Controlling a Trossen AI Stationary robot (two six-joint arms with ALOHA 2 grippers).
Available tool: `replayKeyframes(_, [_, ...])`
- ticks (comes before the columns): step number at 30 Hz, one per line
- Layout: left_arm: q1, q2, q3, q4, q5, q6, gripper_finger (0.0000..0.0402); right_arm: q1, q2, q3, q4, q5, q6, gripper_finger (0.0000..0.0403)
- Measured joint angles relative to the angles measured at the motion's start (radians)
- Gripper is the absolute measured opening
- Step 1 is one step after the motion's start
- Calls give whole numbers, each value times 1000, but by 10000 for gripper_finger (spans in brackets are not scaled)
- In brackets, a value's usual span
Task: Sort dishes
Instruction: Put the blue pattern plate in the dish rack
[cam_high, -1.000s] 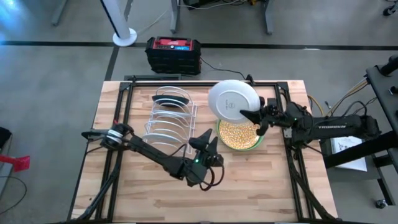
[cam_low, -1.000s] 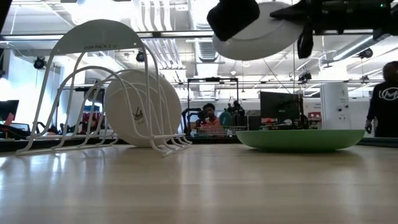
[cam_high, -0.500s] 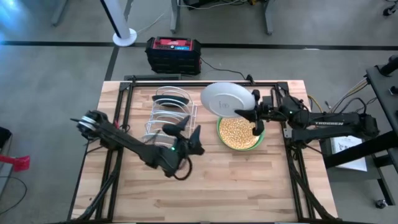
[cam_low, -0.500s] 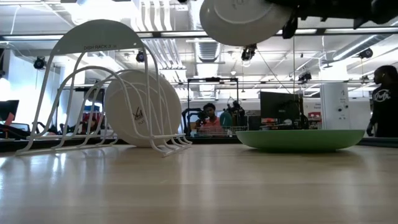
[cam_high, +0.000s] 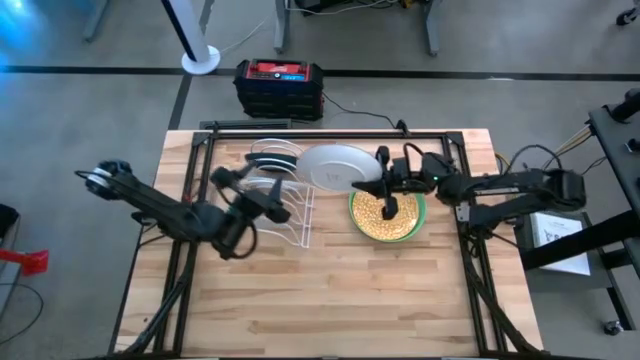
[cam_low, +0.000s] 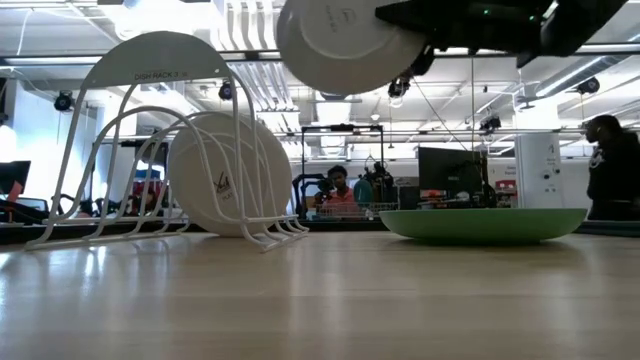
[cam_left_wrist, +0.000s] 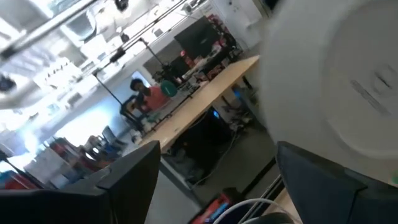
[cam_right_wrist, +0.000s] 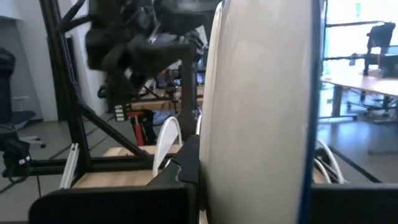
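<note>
Right end effector (cam_high: 383, 187) clamps white plate (cam_high: 335, 166) by rim, frame centre. Left end effector (cam_high: 268, 200) wide, near rack (cam_high: 270, 195); collision risk. Thin rim hold may slip.

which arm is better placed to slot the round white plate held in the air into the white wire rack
Right. The right gripper already clamps the round white plate by its rim, lifted clear of the table beside the white wire rack. The left gripper hovers open over the rack, holding nothing, so it looks better suited to guiding.

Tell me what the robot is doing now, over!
Right gripper shut on white plate, airborne beside rack. Left gripper open over rack, possibly in the way.
</note>
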Motion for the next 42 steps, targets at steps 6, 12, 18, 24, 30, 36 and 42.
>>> replayKeyframes(6, [0,-115,-59,-2,0,-78,307,-3,145,39,127,-35,-12,28])
replayKeyframes(12, [0,-154,-62,-1,1,-110,307,-3,253,101,175,-53,-42,28])
replayKeyframes(18, [1,-168,-59,-1,1,-112,307,-3,348,161,173,-55,-67,28])
replayKeyframes(24, [1,-171,-59,-1,1,-110,307,-2,405,187,168,-61,-70,28])
replayKeyframes(30, [1,-171,-59,-3,1,-110,307,0,405,195,180,-79,-56,28])
replayKeyframes(36, [3,-171,-59,-3,1,-111,307,12,407,195,177,-80,-38,28])
replayKeyframes(42, [4,-168,-59,-2,1,-121,307,17,407,195,175,-78,-56,28])
